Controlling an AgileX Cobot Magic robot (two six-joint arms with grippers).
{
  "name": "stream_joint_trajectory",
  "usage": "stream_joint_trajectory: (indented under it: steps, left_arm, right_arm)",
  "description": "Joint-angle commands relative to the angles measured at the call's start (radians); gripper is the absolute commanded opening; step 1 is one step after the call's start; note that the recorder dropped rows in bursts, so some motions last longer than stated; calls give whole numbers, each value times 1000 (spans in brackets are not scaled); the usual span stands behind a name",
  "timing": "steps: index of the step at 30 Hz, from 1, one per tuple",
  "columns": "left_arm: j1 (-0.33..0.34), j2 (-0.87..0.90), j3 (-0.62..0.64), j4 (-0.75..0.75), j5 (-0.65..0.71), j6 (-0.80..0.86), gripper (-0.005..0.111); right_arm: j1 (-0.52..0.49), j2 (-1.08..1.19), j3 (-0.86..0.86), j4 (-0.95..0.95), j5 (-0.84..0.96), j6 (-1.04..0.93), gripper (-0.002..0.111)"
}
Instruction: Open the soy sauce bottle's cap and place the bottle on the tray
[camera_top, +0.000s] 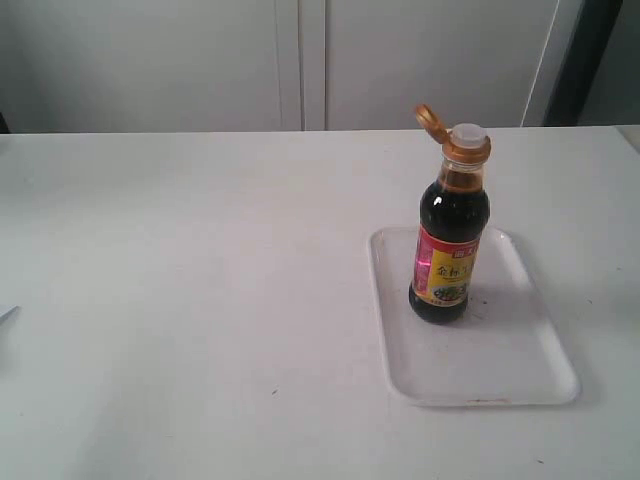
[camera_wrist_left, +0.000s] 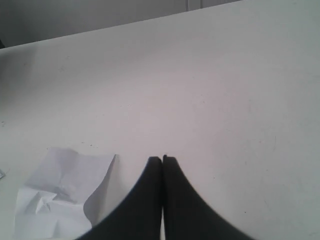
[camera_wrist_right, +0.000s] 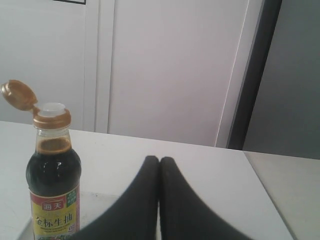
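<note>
The soy sauce bottle (camera_top: 449, 262) stands upright on the white tray (camera_top: 500, 375), toward the tray's far left part. Its golden-orange cap (camera_top: 430, 118) is flipped open, hanging back from the collar beside the white spout (camera_top: 467, 133). The right wrist view shows the same bottle (camera_wrist_right: 52, 190) and open cap (camera_wrist_right: 18, 95) off to one side of my right gripper (camera_wrist_right: 159, 160), which is shut and empty, apart from the bottle. My left gripper (camera_wrist_left: 162, 159) is shut and empty over bare table. Neither gripper appears in the exterior view.
A crumpled white paper (camera_wrist_left: 60, 195) lies on the table beside the left gripper. White cabinet doors (camera_top: 300, 60) stand behind the table's far edge. A dark vertical post (camera_wrist_right: 252, 75) rises at the back right.
</note>
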Motion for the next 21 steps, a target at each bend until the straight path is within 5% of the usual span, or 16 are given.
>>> stream_joint_trajectory:
  steps: [1, 21]
  left_arm:
    - [53, -68, 67, -28, -23, 17, 0]
    - [173, -357, 275, -92, 18, 50, 0]
  right_arm:
    - [2, -6, 5, 5, 3, -3, 0]
    - [2, -6, 5, 5, 2, 15, 0]
